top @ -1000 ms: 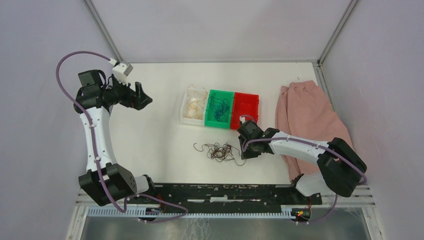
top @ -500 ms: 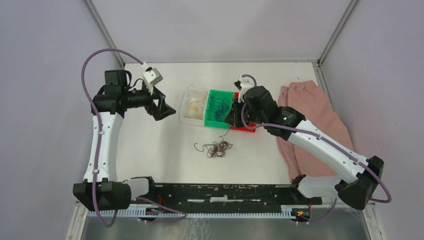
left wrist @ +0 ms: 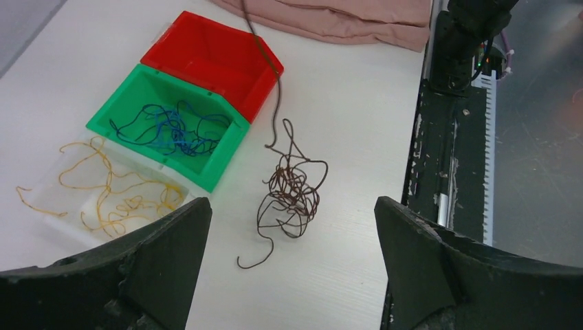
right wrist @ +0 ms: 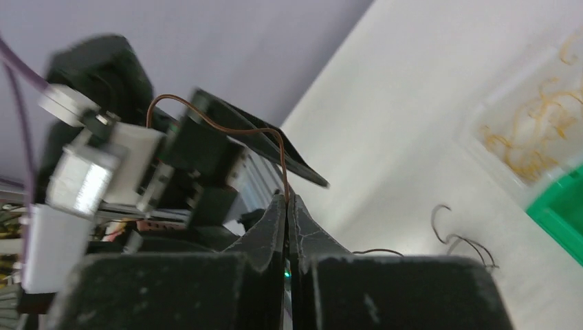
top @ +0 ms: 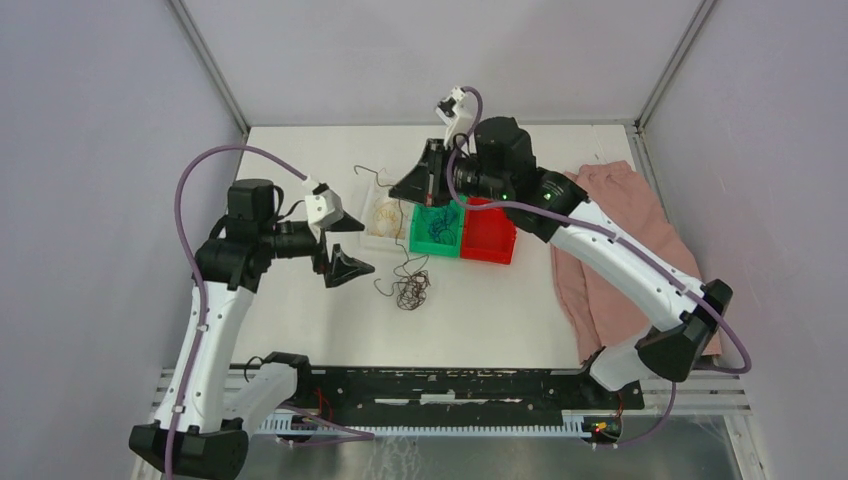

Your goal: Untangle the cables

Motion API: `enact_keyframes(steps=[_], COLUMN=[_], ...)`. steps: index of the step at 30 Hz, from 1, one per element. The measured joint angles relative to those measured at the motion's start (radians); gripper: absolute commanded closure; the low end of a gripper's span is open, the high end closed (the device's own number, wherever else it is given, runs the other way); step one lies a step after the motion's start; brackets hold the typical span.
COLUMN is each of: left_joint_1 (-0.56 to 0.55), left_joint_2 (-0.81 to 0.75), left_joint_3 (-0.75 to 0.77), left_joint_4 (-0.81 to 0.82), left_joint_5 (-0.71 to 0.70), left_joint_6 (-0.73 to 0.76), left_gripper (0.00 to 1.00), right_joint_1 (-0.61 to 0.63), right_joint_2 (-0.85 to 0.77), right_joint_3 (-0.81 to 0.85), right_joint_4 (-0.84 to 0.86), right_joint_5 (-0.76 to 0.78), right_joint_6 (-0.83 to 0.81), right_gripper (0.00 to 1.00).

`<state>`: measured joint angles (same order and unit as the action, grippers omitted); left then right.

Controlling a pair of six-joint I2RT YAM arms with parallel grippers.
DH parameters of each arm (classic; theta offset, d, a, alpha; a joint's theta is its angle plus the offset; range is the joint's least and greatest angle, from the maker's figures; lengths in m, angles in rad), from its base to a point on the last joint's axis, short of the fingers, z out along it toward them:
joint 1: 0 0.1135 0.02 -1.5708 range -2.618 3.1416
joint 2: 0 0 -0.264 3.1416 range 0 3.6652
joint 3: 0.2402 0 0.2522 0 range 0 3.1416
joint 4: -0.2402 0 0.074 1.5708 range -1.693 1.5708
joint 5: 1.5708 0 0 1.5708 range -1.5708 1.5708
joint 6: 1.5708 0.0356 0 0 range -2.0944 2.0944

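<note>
The white table [top: 300,325] is closed in by pale walls [top: 90,150] on the left, back and right, and a black rail [top: 450,385] runs along its near edge. Bare surface lies open to the left of the row of containers and between the wire heap and the rail. The right margin is covered by one pink cloth [top: 610,240].

A clear bin [left wrist: 65,223], a green bin [left wrist: 213,161] and a red bin [left wrist: 206,55], three in all, stand touching side by side at mid-table. The yellow-tan cables [left wrist: 117,199] lie in the clear one and the blue cables [left wrist: 168,130] in the green one; the strands overlap too much to count.

One brown tangle [left wrist: 292,196] rests on the bare table just in front of the clear and green bins.

The left gripper [top: 365,247] hovers beside that heap, spread wide and holding nothing; in its wrist view its two fingers [left wrist: 151,268] frame the tangle.

The right gripper [right wrist: 287,199] is raised above the back of the row, pinched tight on one brown strand [right wrist: 284,168]. That strand arcs free above the tips and runs down to the tangle.
</note>
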<state>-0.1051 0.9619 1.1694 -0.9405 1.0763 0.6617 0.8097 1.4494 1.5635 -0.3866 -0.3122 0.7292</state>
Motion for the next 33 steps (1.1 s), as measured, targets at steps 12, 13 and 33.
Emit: enact_keyframes(steps=[12, 13, 33], left_joint_1=[-0.098, -0.1, -0.105], left_joint_2=[-0.04, -0.034, -0.034], left_joint_3=[-0.123, -0.123, 0.006], left_joint_4=[0.449, 0.454, 0.477], left_joint_5=[-0.036, -0.04, -0.053], left_joint_6=[-0.226, -0.23, -0.282], left_gripper=[0.56, 0.62, 0.97], right_joint_1=[0.022, 0.023, -0.004], right_joint_2=[0.122, 0.124, -0.115], right_joint_3=[0.236, 0.236, -0.23], right_joint_4=[0.116, 0.117, 0.235], right_joint_5=[-0.109, -0.113, -0.086], right_joint_6=[0.087, 0.089, -0.097], right_gripper=[0.98, 0.98, 0.23])
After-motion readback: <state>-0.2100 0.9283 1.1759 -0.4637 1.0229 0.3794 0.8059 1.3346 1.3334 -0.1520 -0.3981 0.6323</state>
